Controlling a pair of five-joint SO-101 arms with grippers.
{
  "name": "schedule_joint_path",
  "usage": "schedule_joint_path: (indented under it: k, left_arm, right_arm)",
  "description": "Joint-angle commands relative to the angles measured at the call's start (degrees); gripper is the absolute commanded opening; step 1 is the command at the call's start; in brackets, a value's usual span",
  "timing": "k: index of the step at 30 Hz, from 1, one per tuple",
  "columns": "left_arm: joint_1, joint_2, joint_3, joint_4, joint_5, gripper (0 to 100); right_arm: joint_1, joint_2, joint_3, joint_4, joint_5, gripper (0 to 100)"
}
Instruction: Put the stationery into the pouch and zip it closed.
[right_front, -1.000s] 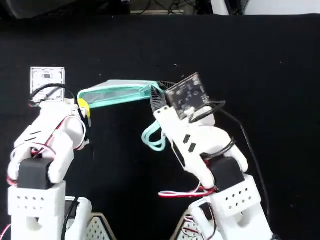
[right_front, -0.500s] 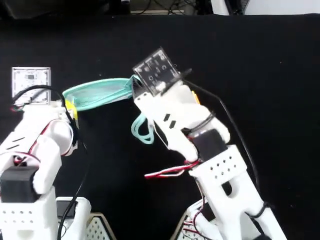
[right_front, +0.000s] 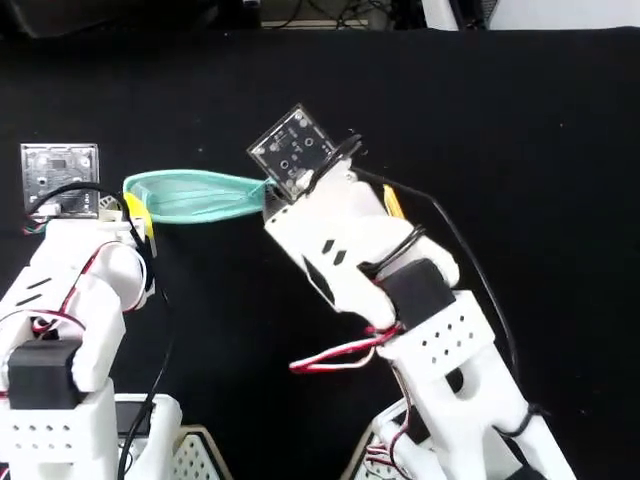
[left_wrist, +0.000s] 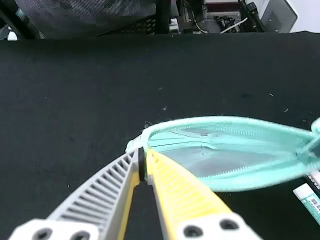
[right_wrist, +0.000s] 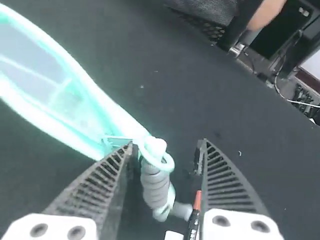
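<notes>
The left gripper (left_wrist: 142, 161) has its fingers clamped on one end of the pouch (left_wrist: 225, 155), while the right gripper (right_wrist: 166, 146) holds its fingers wide around the strap (right_wrist: 155, 180), and from above that arm hides the pouch's other end.

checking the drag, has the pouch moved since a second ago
Yes. The pouch has shifted toward the left arm's side relative to the table's far edge, its end in the left gripper.

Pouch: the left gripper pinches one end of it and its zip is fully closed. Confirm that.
The zip is not closed. The left gripper pinches one end of the pouch, but its zip is open: the left wrist view shows the two toothed edges spread apart.
</notes>
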Motion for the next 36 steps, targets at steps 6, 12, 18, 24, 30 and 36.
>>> schedule_joint_path:
  k: [6,12,18,24,30,36]
  left_arm:
    - [-0.31,0.70,0.48,-1.41,-0.44,3]
    - [-0.31,0.70,0.57,-1.05,-0.44,3]
    - [-0.31,0.70,2.42,-1.49,-0.44,3]
    - [-0.31,0.70,2.33,-1.23,-0.44,3]
    - [-0.31,0.70,2.33,-1.05,-0.44,3]
    - [-0.22,0.70,2.33,-1.32,-0.44,3]
  right_arm:
    - [-10.46,-13.85,-2.68,9.23,4.48,20.5]
    - [-2.46,-16.40,-3.74,14.15,7.38,20.3]
    - [21.71,-6.02,-1.89,12.13,-2.11,20.1]
    - [23.38,17.01,3.74,8.18,-2.55,20.1]
    - [22.68,35.12,2.33,0.88,1.76,20.1]
    - [19.34,40.84,2.51,-1.93,4.31,20.1]
